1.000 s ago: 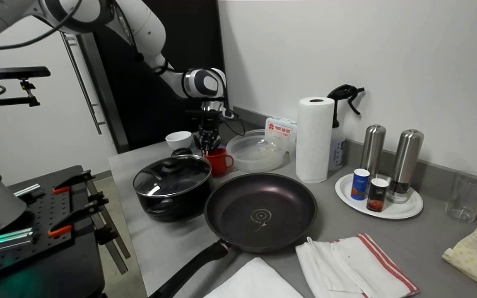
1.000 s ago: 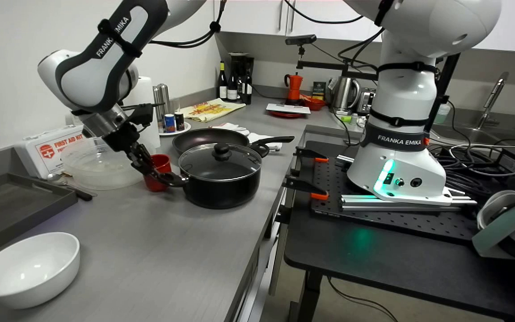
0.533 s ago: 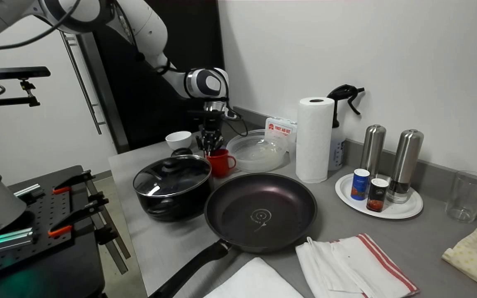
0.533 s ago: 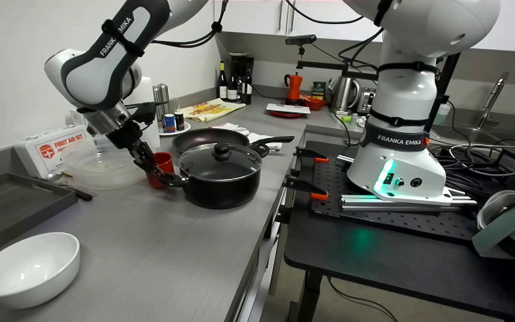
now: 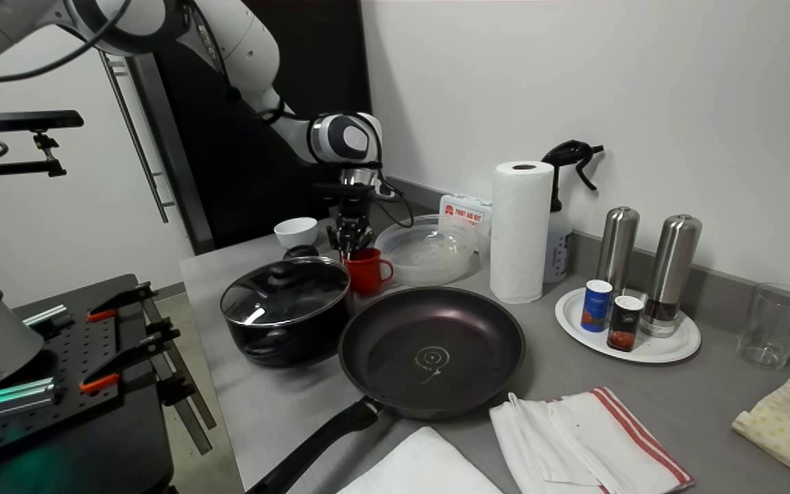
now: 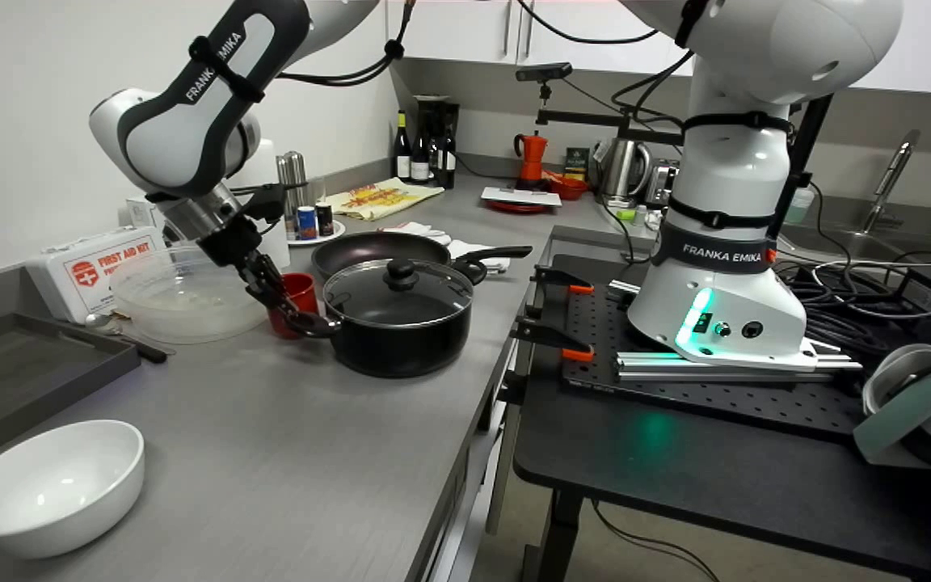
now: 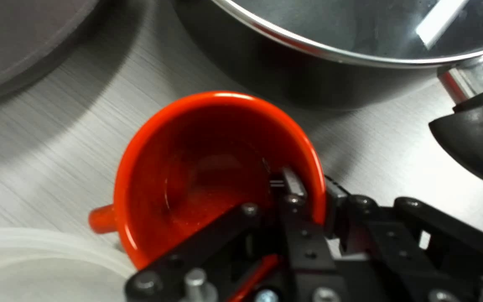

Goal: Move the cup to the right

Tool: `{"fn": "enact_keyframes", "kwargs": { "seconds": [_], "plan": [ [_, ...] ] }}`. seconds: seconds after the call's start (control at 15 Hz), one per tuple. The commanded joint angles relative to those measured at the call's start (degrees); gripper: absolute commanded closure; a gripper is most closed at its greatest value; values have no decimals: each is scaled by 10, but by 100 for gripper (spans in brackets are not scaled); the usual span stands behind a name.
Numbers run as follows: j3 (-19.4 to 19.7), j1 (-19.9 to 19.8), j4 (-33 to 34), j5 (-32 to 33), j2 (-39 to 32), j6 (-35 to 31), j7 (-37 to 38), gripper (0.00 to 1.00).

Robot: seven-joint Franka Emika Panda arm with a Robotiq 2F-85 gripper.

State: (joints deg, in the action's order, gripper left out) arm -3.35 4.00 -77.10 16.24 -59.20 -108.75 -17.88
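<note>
Gripper (image 7: 315,191) found pinching the red mug (image 7: 216,167) by its wall, from inside and outside. Mug is about upright, just beside the black lidded pot (image 6: 398,333); whether its base touches the counter (image 6: 296,453) cannot be told. Step judged in hand: shifting the mug rightward. Next move calls for a steady hold clear of the pot, then release. Against the earlier frames, mug and gripper sit slightly further right in both exterior views; pot unmoved.
</note>
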Motion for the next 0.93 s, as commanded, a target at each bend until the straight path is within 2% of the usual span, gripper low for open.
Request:
{"fn": "enact_keyframes", "kwargs": {
  "seconds": [0.0,0.27,0.4,0.53,0.67,0.87],
  "plan": [
    [1,-2,10,-6,-1,14,-14,80],
    [2,-5,10,-6,0,14,-13,46],
    [2,-6,10,-5,0,14,-13,43],
    [2,-6,9,-6,1,14,-12,17],
    [3,-6,7,-5,3,13,-11,2],
    [4,-7,4,-4,7,10,-10,0]
  ]
}}
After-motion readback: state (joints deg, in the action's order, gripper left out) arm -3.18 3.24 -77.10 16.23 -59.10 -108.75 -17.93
